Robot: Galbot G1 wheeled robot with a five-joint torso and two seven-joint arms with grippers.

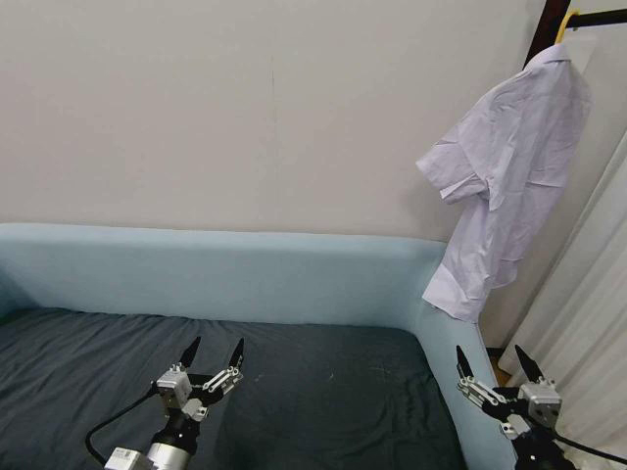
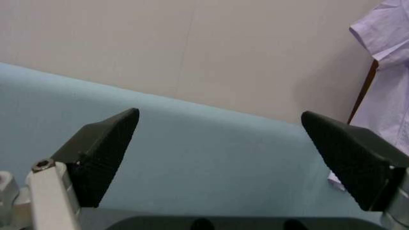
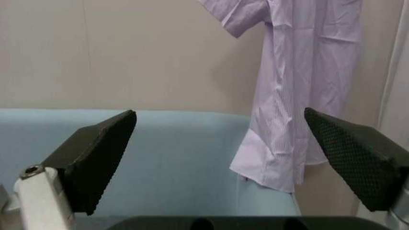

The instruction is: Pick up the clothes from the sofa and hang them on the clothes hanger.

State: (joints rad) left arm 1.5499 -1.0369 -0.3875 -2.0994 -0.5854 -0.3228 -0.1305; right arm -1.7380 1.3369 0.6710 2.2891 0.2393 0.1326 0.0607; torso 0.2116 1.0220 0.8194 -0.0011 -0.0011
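lilac shirt [image 1: 519, 176] beside sofa [image 1: 245, 274] end | left claw [image 1: 217, 345], right claw [image 1: 489, 352] spread

No writing, label, brand mark or number can be read anywhere in these views. The shirt [image 1: 514, 176] is finely striped, the sofa [image 1: 225, 274] and the wall [image 1: 245, 108] are plain.

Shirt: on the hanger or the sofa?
Hung: the shirt drapes from the yellow hanger, off the sofa seat. Left gripper and right gripper hover open below.

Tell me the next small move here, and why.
Probably just look along the sofa for more clothes: the shirt already hangs from the hanger, and the left gripper and right gripper are open and hold nothing.
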